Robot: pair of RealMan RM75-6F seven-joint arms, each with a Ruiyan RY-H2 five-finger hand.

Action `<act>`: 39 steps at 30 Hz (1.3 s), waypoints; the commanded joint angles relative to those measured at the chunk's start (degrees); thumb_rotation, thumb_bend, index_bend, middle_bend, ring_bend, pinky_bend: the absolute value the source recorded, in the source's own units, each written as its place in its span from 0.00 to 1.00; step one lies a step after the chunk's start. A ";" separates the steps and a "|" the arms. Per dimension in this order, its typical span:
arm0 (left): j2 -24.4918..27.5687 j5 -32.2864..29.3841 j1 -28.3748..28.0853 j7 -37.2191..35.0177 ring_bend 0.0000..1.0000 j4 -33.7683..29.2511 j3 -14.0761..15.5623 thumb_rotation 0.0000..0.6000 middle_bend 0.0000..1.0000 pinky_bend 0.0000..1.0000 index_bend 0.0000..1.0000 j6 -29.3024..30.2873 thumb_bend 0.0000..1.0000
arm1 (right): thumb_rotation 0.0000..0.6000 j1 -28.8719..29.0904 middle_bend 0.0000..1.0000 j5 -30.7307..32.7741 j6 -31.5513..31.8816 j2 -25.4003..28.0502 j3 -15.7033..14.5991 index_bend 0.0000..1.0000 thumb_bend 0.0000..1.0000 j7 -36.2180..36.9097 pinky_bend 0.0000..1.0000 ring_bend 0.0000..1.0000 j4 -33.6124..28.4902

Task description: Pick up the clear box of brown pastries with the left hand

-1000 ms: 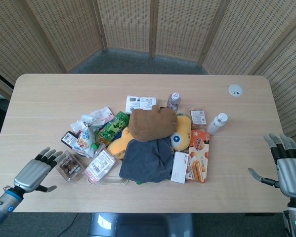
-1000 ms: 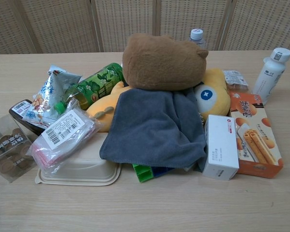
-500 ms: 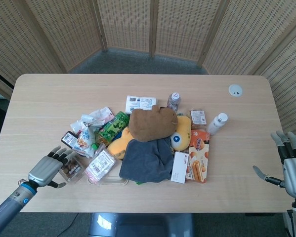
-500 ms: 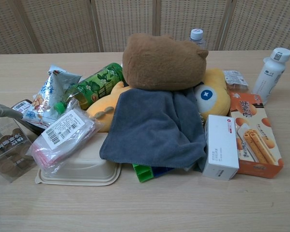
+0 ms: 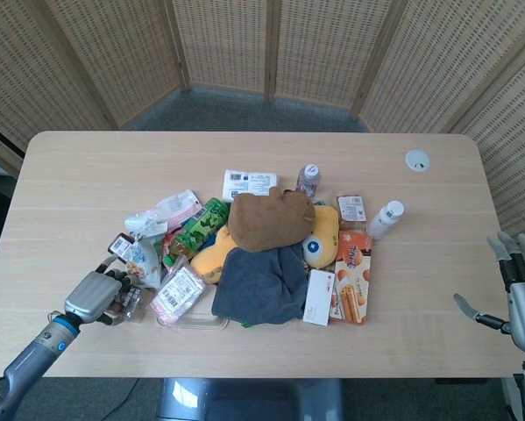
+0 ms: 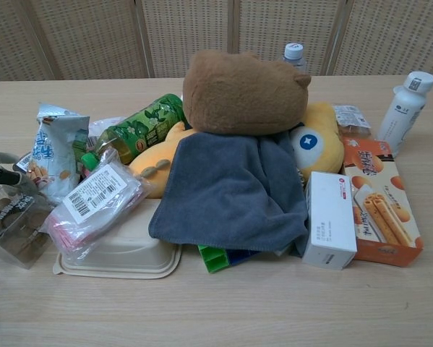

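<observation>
Already the left hand [image 5: 94,296] has its fingers curled around the clear plastic box of brown pastries [image 6: 10,225] at the worktop's [image 5: 78,175] near-left. Lifting could drag the touching pink barcoded packet [image 6: 95,200], or the slick box may slip.

Brown plush toy [image 6: 243,90] over grey cloth [image 6: 230,189], beside orange biscuit box [image 6: 381,206]

Evenly and softly lit from overhead, bright in both views. Only faint shadows on the desk [image 5: 87,175]. Mild glare on the white bottle [image 6: 404,101]. Sharp throughout, slightly softer toward 9 o'clock.
</observation>
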 commanded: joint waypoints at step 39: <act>13.72 -3.23 -1.47 -14.83 0.77 -9.44 -15.49 1.00 0.69 0.27 0.50 18.94 0.22 | 0.56 0.78 0.00 -0.66 -1.00 -2.18 0.01 0.00 0.22 2.27 0.00 0.00 1.97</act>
